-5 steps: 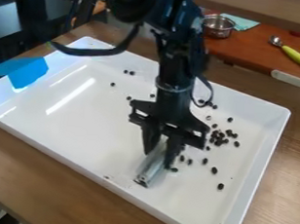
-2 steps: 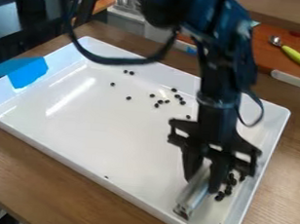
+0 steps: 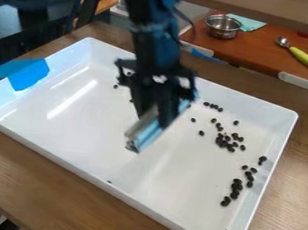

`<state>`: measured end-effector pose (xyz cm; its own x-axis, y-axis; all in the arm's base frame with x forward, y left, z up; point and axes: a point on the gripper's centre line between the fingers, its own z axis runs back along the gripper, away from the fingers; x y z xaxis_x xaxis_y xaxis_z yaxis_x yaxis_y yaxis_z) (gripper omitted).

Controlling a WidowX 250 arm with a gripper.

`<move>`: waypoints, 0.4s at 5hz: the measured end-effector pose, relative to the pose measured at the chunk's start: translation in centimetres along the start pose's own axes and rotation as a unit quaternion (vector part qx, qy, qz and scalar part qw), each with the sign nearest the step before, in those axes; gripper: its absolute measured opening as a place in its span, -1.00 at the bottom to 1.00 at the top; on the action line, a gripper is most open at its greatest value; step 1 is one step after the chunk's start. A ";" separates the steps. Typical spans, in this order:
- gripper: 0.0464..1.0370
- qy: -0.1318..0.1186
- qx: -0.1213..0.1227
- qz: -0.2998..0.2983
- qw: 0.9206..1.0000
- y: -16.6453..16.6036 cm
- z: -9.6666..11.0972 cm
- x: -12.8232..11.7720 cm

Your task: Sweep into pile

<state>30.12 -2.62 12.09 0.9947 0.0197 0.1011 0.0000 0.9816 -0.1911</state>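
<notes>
Metal bar (image 3: 146,134) clamped in gripper (image 3: 153,118) | to be lowered flat behind stray beans (image 3: 201,133), then swept slowly toward main clump (image 3: 221,141)

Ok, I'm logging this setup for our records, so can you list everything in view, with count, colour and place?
tray: one, white, on the wooden table
bean-like pieces: many, black, loose in the tray, mostly in its right part
blue tape: one patch, blue, over the tray's left edge
table: one, brown wood, under the tray
bowl: one, silver metal, on the back counter
cloth: one, pale teal, beside the bowl
scoop: one, silver head and yellow-green handle, on the back counter
back counter: one, orange-brown, upper right
metal bar: one, silver, held over the tray
robot arm: one, black, from the top edge
pincer: one, black, on the bar
</notes>
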 end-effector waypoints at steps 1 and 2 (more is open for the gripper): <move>-0.34 -0.025 0.027 0.019 0.999 5.1 3.4 2.6; -0.34 0.006 0.051 0.034 0.998 9.0 1.8 4.1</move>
<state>34.06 6.64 12.54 0.9931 0.0857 0.0795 -0.0778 0.9922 -0.0975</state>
